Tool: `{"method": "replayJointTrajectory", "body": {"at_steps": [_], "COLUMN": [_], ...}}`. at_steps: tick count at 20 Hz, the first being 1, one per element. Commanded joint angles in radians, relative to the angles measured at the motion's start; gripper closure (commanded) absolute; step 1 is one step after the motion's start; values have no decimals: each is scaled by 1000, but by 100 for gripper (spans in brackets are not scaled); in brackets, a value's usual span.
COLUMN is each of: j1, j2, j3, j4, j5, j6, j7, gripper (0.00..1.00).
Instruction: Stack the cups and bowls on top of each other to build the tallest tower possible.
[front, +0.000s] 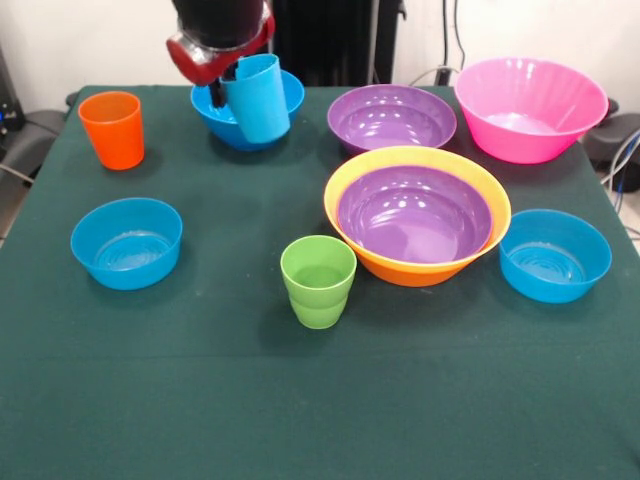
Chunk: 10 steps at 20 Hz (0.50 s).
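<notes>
Nearest, the green cup (318, 280) stands upright, mouth up; behind it a purple bowl (414, 214) nests in the orange-yellow bowl (417, 265). Farthest, the gripper (222, 75) clamps the light blue cup (259, 97), slightly tilted, mouth up, over a blue bowl (247, 112).

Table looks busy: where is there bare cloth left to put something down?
The whole near strip of the table in front of the green cup is bare. There is a smaller patch between the orange cup, green cup and orange bowl. The far right is crowded with bowls.
</notes>
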Motion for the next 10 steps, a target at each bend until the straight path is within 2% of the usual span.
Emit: {"method": "replayJointTrajectory", "body": {"at_steps": [1, 5, 7, 10], "j1": [30, 64, 72, 103], "j2": [188, 206, 207, 255], "j3": [89, 59, 50, 17], "j4": [-168, -240, -265, -340], "j5": [-36, -104, -135, -201], "j6": [143, 283, 319, 333], "j7": [-18, -71, -102, -73], "gripper": [100, 100, 100, 100]}}
